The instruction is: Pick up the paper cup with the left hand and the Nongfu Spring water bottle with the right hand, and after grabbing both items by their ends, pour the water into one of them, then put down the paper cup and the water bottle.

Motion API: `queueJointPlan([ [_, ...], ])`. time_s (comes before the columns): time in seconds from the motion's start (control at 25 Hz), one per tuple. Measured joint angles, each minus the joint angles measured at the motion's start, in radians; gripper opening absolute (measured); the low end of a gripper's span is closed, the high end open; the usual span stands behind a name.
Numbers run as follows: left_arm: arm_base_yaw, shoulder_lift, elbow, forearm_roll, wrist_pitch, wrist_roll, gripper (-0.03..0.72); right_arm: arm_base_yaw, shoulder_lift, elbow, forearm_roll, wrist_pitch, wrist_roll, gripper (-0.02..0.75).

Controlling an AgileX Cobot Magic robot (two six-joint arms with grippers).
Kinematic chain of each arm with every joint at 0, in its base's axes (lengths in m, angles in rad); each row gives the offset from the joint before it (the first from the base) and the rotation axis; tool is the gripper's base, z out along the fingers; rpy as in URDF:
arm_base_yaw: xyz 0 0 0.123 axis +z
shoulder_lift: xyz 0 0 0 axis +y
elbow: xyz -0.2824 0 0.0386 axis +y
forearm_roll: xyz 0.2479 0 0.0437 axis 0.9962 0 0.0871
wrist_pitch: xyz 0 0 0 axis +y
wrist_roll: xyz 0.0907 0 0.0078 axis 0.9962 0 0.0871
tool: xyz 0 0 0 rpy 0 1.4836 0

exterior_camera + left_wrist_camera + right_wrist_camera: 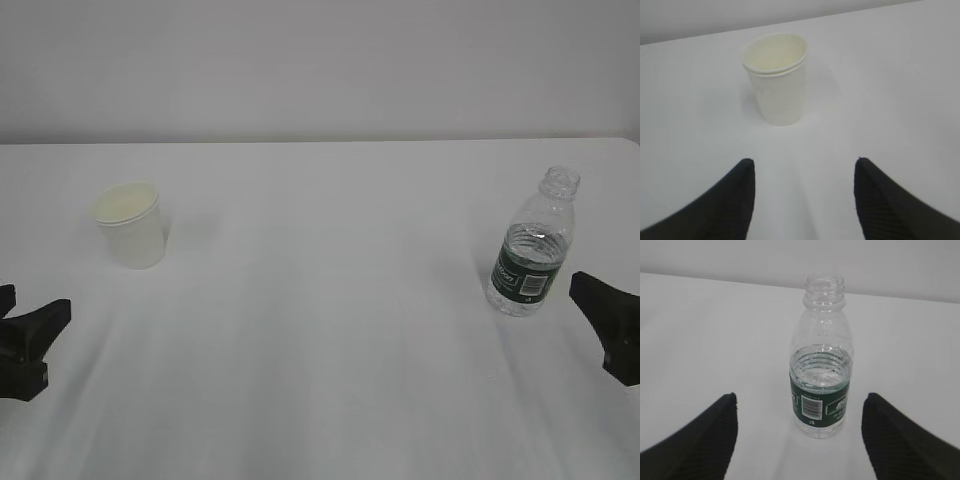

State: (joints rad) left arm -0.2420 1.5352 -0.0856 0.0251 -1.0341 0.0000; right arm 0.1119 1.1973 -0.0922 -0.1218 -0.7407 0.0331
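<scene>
Upper left of the exterior frame, cup (132,224) is standing upright; bottle (534,245) is standing right of centre. Left gripper (802,192) and right gripper (799,427) are sitting spread, gripping nothing.

The paper cup (131,224) is white outside, pale yellowish inside. The clear, ribbed Nongfu Spring water bottle (534,243) wears a dark green label with white print. The bench (320,340) is white; the jaws are black.

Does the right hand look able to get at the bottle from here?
Probably yes: the right hand is open, the water bottle stands upright straight ahead, centred between its fingers, with only bare table between.
</scene>
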Motion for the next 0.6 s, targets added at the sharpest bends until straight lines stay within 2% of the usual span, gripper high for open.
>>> queueJointPlan([
  [0.36,0.0,0.01,0.012,0.016,-0.105,0.0,0.449,0.0,0.056,0.002,-0.015,-0.031,0.002,0.59],
  [0.6,0.0,0.01,0.012,0.016,-0.104,0.0,0.449,0.0,0.18,0.002,-0.088,-0.154,0.007,0.59],
])
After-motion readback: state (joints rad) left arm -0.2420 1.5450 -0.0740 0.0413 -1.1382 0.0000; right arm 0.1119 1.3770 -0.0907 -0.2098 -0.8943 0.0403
